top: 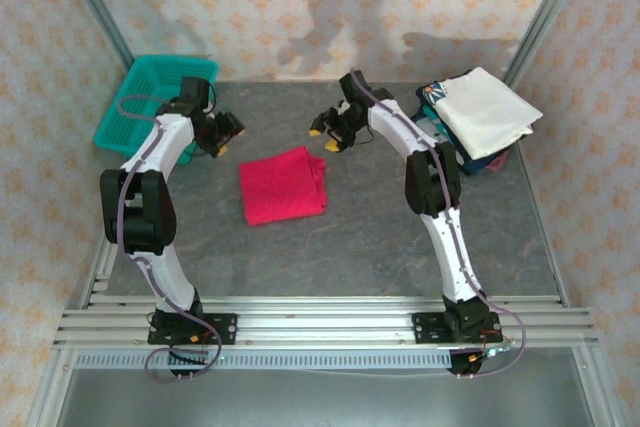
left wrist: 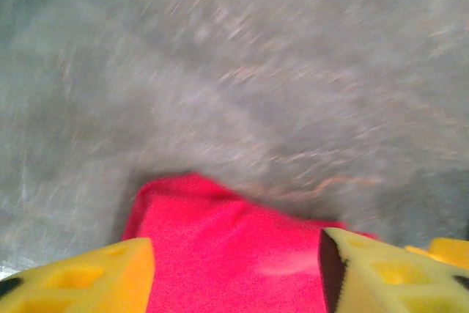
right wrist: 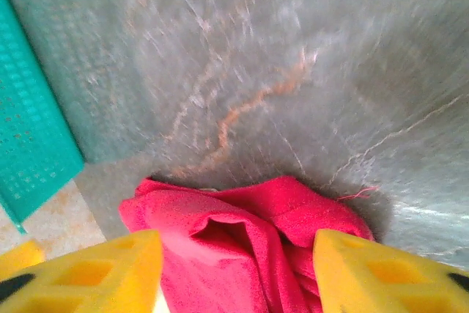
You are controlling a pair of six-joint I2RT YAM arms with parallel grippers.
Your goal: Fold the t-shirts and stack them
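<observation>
Mid-table: folded red t-shirt (top: 285, 185), lying flat. Near its far edge, left gripper (top: 228, 133) off the left corner and right gripper (top: 322, 137) over the right, both spread wide, pinching nothing. At the table's far left corner, teal basket (top: 160, 97); at the far right, white t-shirt (top: 488, 112) topping a stack (top: 470, 159).

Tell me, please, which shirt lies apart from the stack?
The red shirt: it lies alone, folded, mid-table, while the white shirt tops the stack at the far right corner.
</observation>
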